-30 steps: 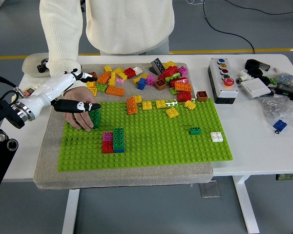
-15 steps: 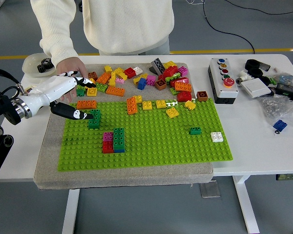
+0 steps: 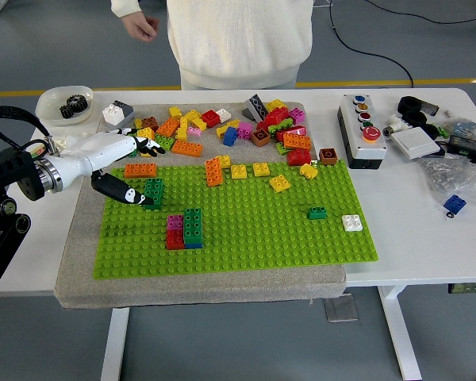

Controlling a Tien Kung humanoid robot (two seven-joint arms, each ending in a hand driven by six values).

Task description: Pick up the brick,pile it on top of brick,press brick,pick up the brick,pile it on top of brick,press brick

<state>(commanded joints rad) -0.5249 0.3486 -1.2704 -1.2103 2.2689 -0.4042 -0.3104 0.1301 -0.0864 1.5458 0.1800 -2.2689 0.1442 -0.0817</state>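
Note:
My left hand, white with black fingertips, reaches in from the left over the back-left corner of the green baseplate. Its fingers are spread and hold nothing. The thumb tip lies against a dark green brick stack standing on the plate. An orange brick sits on the plate between thumb and fingers. A red-and-pink stack and a green-and-blue stack stand side by side nearer the front. The person's hand is raised at the top, away from the table.
Loose bricks are heaped along the back of the mat. A small green brick and a white brick stand on the plate's right. A button box, a bowl of gears and clutter at far right line the table.
The person's hand left the plate, went back past the brick pile and rose off the table. An orange brick now sits by the dark green one. My left hand dropped slightly.

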